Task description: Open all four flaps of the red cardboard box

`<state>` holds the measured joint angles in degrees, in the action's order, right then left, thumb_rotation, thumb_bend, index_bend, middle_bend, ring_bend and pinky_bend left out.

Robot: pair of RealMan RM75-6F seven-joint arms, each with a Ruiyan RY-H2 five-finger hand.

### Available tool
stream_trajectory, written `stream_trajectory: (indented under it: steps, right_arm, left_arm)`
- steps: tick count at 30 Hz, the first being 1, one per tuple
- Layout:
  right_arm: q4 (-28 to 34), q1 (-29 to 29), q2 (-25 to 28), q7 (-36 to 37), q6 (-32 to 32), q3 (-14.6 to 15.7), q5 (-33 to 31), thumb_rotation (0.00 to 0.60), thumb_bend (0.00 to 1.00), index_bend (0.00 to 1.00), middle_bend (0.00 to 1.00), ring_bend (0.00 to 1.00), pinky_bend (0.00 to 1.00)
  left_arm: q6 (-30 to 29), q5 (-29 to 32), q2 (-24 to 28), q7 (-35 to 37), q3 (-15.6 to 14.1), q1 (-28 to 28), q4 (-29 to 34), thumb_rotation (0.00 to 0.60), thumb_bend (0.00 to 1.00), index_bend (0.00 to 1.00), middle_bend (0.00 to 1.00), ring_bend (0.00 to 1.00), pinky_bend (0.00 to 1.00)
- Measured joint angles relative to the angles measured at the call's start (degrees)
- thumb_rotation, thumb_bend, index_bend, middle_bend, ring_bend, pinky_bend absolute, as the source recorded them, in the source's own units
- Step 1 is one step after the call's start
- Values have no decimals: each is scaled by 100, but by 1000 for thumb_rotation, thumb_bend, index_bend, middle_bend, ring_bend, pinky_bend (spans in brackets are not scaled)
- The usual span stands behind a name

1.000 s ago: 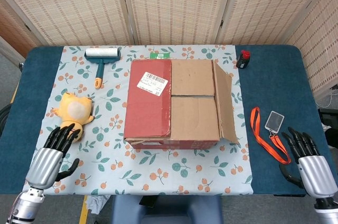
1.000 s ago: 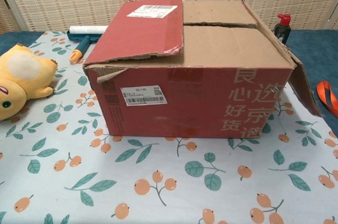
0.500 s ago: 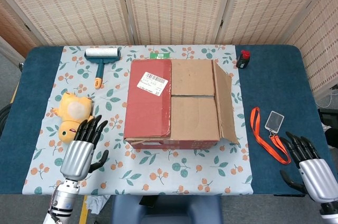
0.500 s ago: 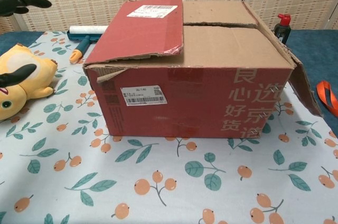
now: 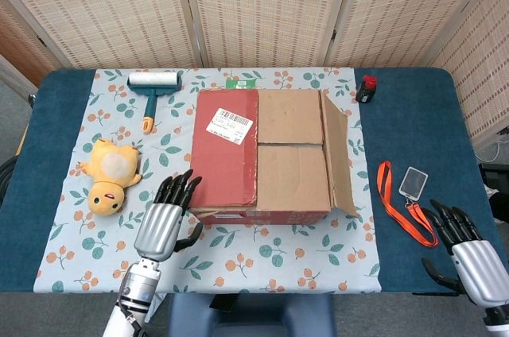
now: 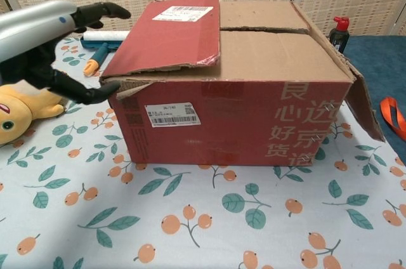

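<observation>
Red cardboard box (image 5: pixel 258 154) sits mid-surface on the leaf-and-berry patterned cloth (image 5: pixel 262 261); its slightly longer axis seems to run left-right. Its right flap (image 5: pixel 340 154) hangs outward, while the red left flap (image 5: pixel 225 146) covers two plain inner ones. Left robot hand (image 5: pixel 163 218), empty with fingers spread, hovers beside the near-left corner, probably to lift that flap. Right robot hand (image 5: pixel 469 245) idles, spread, near right.

Left hand (image 5: pixel 163 222) beside red box (image 5: pixel 262 154)

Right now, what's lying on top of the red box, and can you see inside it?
On the red cardboard box, a red flap with a white label lies closed over two brown inner flaps. The right flap hangs open. The contents are covered.
</observation>
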<state>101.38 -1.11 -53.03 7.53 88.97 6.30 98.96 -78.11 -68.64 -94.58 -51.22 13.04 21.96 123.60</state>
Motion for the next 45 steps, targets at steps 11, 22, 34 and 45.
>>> stream_trajectory:
  steps: [11, 22, 34, 45]
  right_arm:
    - [-40, -13, 78, 215, -73, 32, 80, 600, 416, 0, 0, 0, 0]
    - [-42, 139, 17, 102, 169, -92, -83, 600, 416, 0, 0, 0, 0]
    - [28, 235, -59, -76, 192, -283, -448, 600, 416, 0, 0, 0, 0]
    - [57, 224, -73, -115, 77, -299, -431, 600, 416, 0, 0, 0, 0]
  left_arm:
    - [-461, 127, -696, -332, 164, 361, -361, 600, 394, 0, 0, 0, 52]
    - [-681, -274, -1273, -494, 130, 662, -1199, 600, 394, 0, 0, 0, 39]
    - [-448, 170, -1358, -382, 334, 907, -1473, 600, 394, 0, 0, 0, 15]
    - [-486, 161, -1399, -295, 380, 1075, -1600, 600, 394, 0, 0, 0, 14]
